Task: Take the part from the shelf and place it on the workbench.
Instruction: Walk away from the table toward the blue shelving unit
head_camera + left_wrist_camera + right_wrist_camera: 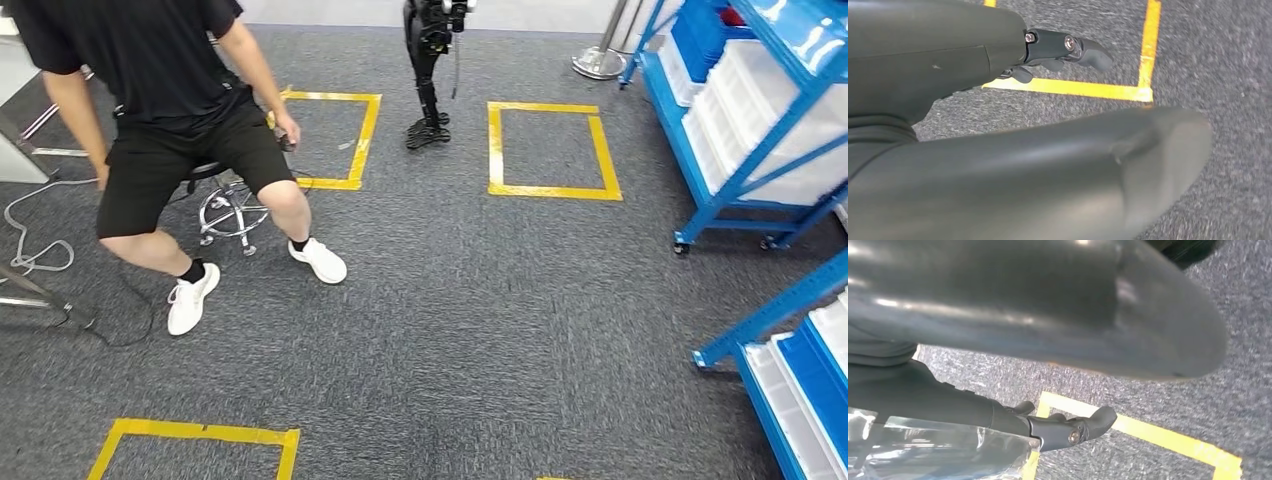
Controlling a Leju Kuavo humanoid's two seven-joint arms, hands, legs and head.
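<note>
From the head view you see a person (170, 110) on a stool (225, 205) and blue shelves (745, 120) across grey carpet (450, 320). In your left wrist view, the left hand (998, 130) hangs released, grasping nothing. In your right wrist view, the right hand (1013, 340) is open and holds nothing.

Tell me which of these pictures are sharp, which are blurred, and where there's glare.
Head view: evenly lit and sharp across the grey carpet and blue metal shelving. Left wrist view: the thick grey thumb is soft, the carpet slightly smeared. Right wrist view: the thumb is blurred with bright streaks of glare, and the crinkled clear plastic bag glints.
</note>
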